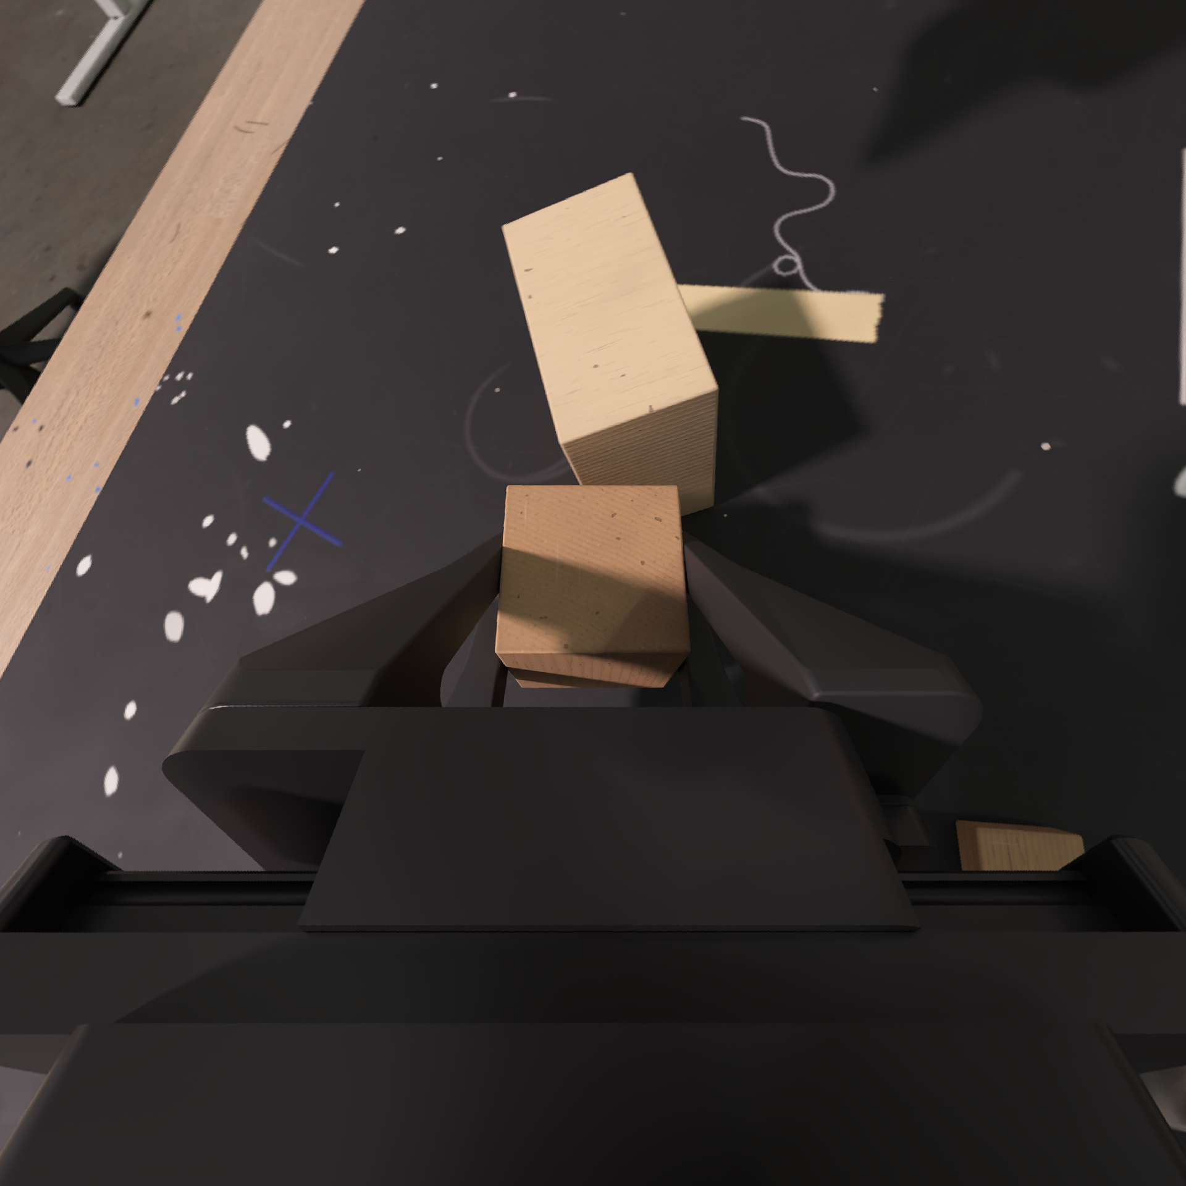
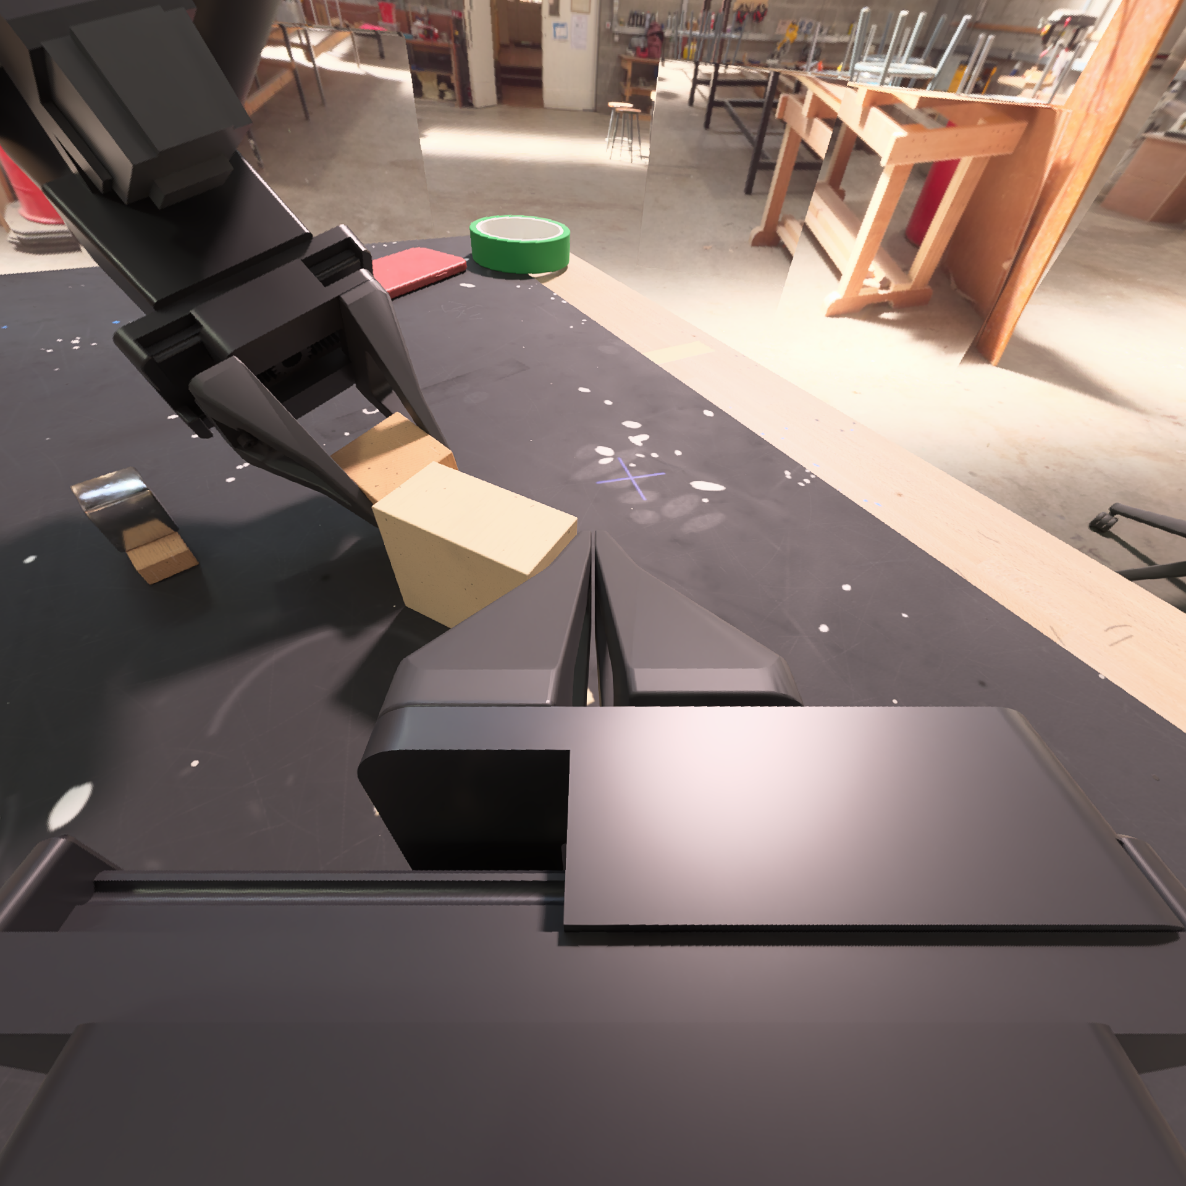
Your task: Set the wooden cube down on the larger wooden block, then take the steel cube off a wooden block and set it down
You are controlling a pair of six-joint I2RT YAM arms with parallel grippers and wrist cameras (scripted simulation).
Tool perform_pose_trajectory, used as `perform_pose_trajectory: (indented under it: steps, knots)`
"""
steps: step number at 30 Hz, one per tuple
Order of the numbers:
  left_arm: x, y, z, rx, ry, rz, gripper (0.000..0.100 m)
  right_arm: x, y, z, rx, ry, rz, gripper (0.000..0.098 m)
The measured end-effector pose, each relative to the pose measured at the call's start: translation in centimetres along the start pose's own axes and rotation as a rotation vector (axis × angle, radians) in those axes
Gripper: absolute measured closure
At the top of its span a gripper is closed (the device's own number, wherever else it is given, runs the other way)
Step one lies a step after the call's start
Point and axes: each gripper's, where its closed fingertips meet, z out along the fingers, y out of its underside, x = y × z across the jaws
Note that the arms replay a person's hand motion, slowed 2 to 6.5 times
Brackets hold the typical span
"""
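The left gripper (image 1: 592,577) has its jaws clamped on the small tan wooden cube (image 1: 590,571), one jaw pressed to each side face. Just ahead of the jaws sits the larger pale rectangular wooden block (image 1: 610,321) on the dark, paint-flecked tabletop (image 1: 385,321). In the right wrist view the cube (image 2: 391,452) appears to sit at or just above the block's (image 2: 475,545) top rear edge, but whether it touches cannot be told. By my reading the first step is under way and not finished: the cube is brought to the block but not released.

The right gripper (image 2: 593,545) has its jaws together with nothing between them, their tips well short of the block. Far to the left of those jaws, the shiny steel cube (image 2: 119,504) rests tilted on a small light-brown wooden block (image 2: 160,552), untouched. The second step has seemingly not begun.

What is left: seat the cube flat on the block, open the left jaws, then lift the steel cube off its block and put it on the tabletop. A green tape roll (image 2: 520,244) and a flat red pad (image 2: 417,273) lie well beyond the jaws
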Motion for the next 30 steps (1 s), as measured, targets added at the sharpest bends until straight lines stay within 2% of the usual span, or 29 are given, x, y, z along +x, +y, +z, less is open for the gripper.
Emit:
perform_pose_trajectory:
  steps: [3, 11, 14, 18, 23, 30]
  knots:
    - [-0.2, 0.0, -0.5, 0.020, -0.051, -0.061, 0.060, 0.1, 0.1, 0.0, -0.003, 0.004, 0.001, 0.0970]
    - [-2.2, -2.0, -2.4, 0.142, -0.198, -0.331, 0.060, 0.4, 0.2, 0.2, -0.013, 0.023, -0.007, 0.0970]
    - [-2.7, -3.2, -2.6, 0.164, -0.239, -0.379, 0.060, 0.5, 0.1, 0.2, -0.013, 0.031, -0.010, 0.0970]
    - [-2.3, -4.8, -2.1, 0.158, -0.255, -0.370, 0.060, 0.7, 0.0, 0.2, -0.009, 0.040, -0.013, 0.0970]
    - [-1.5, -6.6, -0.9, 0.117, -0.236, -0.307, 0.060, 0.7, 0.0, 0.2, -0.007, 0.041, -0.007, 0.0970]
    - [-1.4, -7.1, 0.9, 0.053, -0.243, -0.253, 0.060, 0.8, -0.1, 0.3, -0.002, 0.042, -0.006, 0.0970]
